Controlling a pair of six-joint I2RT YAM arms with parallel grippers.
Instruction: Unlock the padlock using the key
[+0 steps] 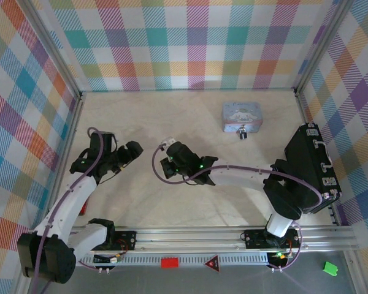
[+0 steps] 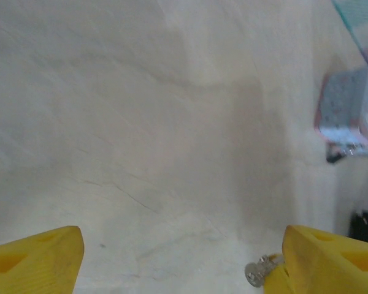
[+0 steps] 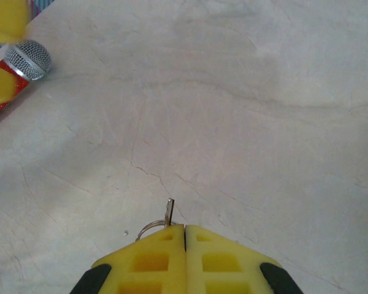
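The tiny dark padlock (image 1: 243,133) with its silver shackle lies just in front of the pastel blue tin (image 1: 242,116) at the back right. In the left wrist view the padlock (image 2: 337,153) is blurred at the right edge, below the tin (image 2: 349,113). My right gripper (image 1: 165,165) hovers over mid-table, far left of the padlock. In its wrist view the yellow fingers (image 3: 185,228) are shut on the key (image 3: 169,211), whose blade tip and ring stick out on the left. My left gripper (image 1: 135,152) is close beside it, its fingers (image 2: 183,245) wide open with nothing between them.
A big black case (image 1: 310,168) stands along the right wall. A small silver-headed microphone (image 3: 27,59) and a red object (image 3: 0,101) lie at the top left of the right wrist view, beside the left gripper's yellow fingers (image 3: 3,24). A small silver metal piece (image 2: 257,269) seen beyond the left gripper's right finger is the key, held in the right gripper.
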